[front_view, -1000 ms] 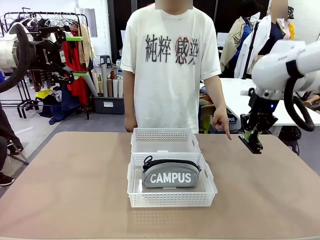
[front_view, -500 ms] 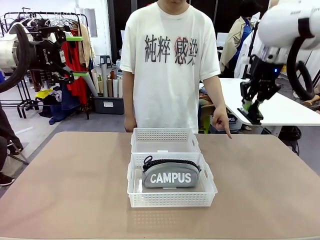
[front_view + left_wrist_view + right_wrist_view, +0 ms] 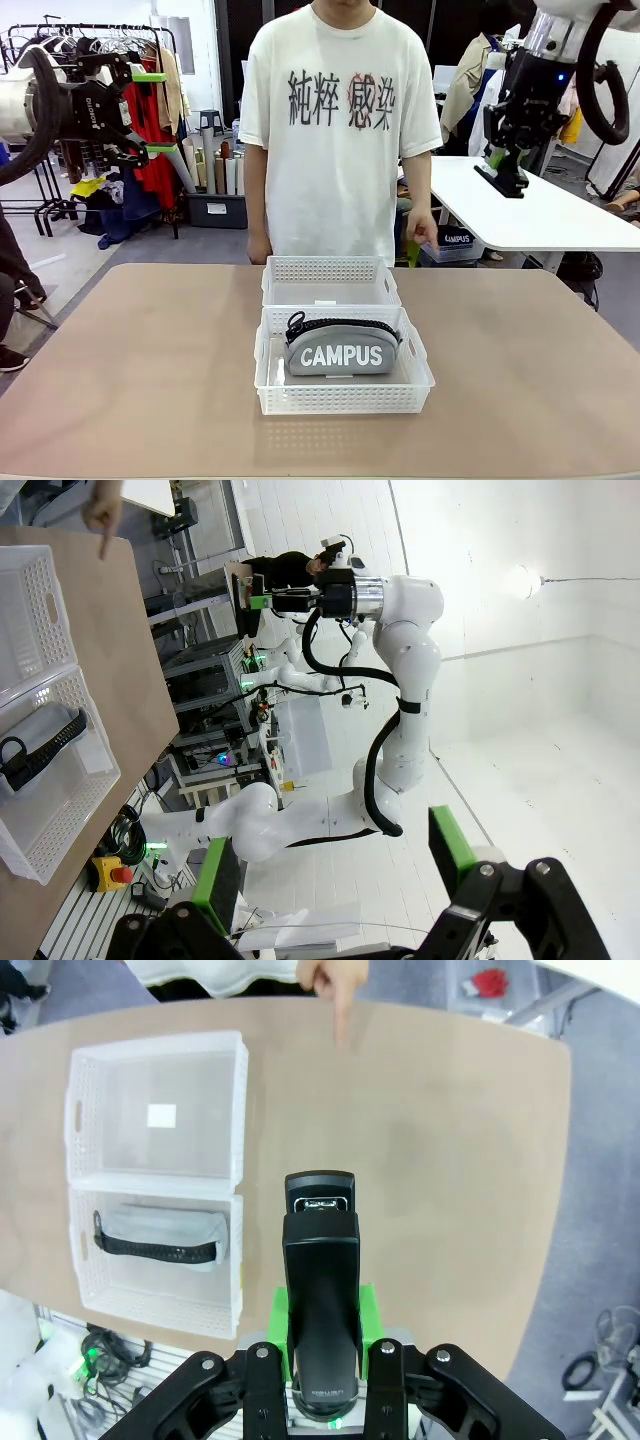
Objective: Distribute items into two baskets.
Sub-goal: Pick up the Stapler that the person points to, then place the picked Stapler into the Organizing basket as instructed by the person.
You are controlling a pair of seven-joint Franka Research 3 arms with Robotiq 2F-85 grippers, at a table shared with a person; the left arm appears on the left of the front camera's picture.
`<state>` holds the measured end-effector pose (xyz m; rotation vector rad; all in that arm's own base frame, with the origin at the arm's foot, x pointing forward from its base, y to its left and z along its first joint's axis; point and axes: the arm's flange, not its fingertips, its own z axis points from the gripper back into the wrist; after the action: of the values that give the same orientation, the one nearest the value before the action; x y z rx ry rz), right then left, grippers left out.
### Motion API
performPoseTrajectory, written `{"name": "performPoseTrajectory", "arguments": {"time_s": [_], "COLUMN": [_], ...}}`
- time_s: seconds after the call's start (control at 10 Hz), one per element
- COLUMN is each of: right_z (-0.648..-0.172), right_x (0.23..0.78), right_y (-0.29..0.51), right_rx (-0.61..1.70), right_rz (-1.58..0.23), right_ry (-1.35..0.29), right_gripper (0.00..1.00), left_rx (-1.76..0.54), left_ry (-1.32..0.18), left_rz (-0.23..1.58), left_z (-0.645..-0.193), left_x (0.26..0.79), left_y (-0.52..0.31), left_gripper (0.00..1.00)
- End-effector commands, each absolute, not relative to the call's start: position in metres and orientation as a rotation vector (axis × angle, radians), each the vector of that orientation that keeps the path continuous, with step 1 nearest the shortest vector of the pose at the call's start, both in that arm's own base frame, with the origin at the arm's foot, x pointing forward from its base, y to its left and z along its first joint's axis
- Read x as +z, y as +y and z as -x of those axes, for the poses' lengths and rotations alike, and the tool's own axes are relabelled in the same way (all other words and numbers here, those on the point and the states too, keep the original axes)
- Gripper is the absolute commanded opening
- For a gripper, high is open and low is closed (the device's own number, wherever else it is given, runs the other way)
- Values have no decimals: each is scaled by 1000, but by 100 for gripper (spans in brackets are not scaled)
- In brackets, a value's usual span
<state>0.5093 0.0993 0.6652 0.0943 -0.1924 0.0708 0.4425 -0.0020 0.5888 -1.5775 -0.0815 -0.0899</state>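
Stapler [image 3: 320, 1290]: clamped in the right gripper [image 3: 503, 172], long axis across the fingers, about level; raised higher above the table's [image 3: 120, 380] right side than before. Pouch [image 3: 340, 347]: laid crosswise in the near basket [image 3: 345, 398]. Far basket [image 3: 330, 270]: adjoining. Left gripper [image 3: 150, 112]: spread wide, nothing held.

I count two white baskets [image 3: 330, 283] on the table [image 3: 140, 380], near and far; one grey pouch [image 3: 341, 347] in the near basket; one black stapler [image 3: 321, 1290]; two grippers, left [image 3: 150, 112] and right [image 3: 506, 172]; one person [image 3: 340, 130] at the far side.
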Motion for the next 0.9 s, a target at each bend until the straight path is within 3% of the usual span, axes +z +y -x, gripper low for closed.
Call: {"name": "performPoseTrajectory", "arguments": {"time_s": [0.0, 0.8], "right_z": [-512, -511], "right_x": [677, 675], "right_y": [108, 105], "right_rx": [53, 79], "right_rz": [-111, -99], "right_ry": [-202, -211], "right_gripper": [0, 0], "left_rx": [-94, -94], "left_ry": [-80, -80], "left_rz": [1582, 1582], "left_z": [-442, -442], "left_x": [590, 590], "left_y": [-2, -2], "left_gripper": [100, 100]}}
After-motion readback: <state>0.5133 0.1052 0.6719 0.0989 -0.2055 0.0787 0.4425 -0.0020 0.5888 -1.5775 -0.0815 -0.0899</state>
